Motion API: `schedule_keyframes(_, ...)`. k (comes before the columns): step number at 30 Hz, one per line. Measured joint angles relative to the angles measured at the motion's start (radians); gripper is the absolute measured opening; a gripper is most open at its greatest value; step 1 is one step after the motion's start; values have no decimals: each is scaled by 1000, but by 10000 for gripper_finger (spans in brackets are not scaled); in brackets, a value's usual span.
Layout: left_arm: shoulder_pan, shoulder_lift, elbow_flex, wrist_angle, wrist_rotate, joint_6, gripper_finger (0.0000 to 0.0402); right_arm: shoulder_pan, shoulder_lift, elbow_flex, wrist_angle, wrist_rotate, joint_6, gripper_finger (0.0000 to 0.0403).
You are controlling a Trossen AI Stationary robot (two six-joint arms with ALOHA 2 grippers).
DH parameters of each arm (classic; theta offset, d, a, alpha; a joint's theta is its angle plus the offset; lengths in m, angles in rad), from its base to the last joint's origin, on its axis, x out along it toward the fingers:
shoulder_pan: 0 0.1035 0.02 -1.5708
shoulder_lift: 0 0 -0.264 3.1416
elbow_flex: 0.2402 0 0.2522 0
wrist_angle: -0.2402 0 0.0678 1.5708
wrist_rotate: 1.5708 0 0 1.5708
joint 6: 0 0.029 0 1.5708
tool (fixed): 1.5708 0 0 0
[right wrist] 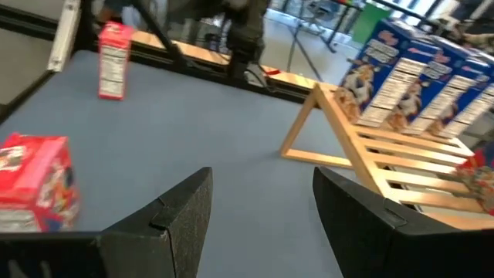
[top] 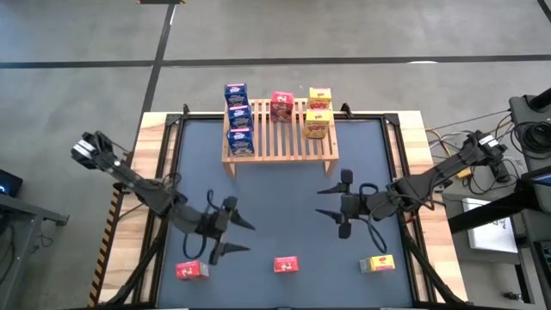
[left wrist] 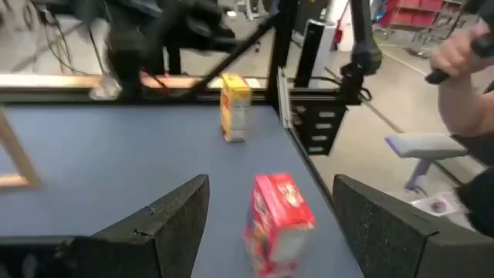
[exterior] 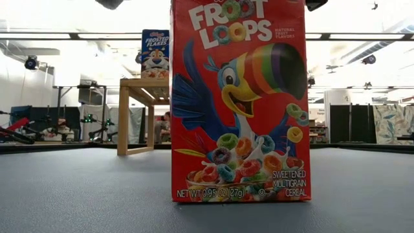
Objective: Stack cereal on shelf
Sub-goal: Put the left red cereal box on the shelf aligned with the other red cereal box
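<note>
The left gripper (top: 244, 236) hovers with its fingers spread and empty; the middle small red cardboard cereal box (top: 287, 264) stands on the dark table (top: 284, 202) just ahead of it, another red box (top: 192, 271) beside it. The right gripper (top: 325, 202) is likewise released, holding nothing, with the light slatted wooden shelf (top: 280, 138) beyond it carrying three blue boxes (top: 238, 118), one red and two yellow; a yellow box (top: 376, 263) stands near its arm

Both arms reached inward over the tabletop from opposite sides. The left claw (top: 238, 236) hung over the near-left area, fingers spread apart and holding nothing. The right claw (top: 331, 203) hung right of centre, fingers likewise parted and empty.
</note>
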Motion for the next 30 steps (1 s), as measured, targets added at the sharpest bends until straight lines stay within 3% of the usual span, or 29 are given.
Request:
schedule_keyframes(4, -72, 72, -63, 48, -41, -86, 259, 0, 12, 0, 36, 31, -3, 215)
schedule_keyframes(8, -148, 101, -32, -88, -45, -173, 258, 0, 21, 0, 68, 30, -2, 215)
schedule_keyframes(12, -206, 107, 105, -421, -12, -332, 258, 0, 28, 0, 66, 31, 12, 215)
schedule_keyframes(16, -242, 141, 343, -918, 75, -574, 258, 2, 42, 0, 70, 32, 12, 215)
schedule_keyframes(19, -290, 182, 513, -1175, 85, -691, 258, 3, 62, 0, 85, 32, 8, 215)
schedule_keyframes(23, -376, 233, 603, -1295, 78, -820, 258, 4, 89, 0, 140, 31, -47, 215)
schedule_keyframes(30, -500, 272, 578, -1343, 29, -1079, 258, 4, 91, 0, 206, 29, -110, 215)
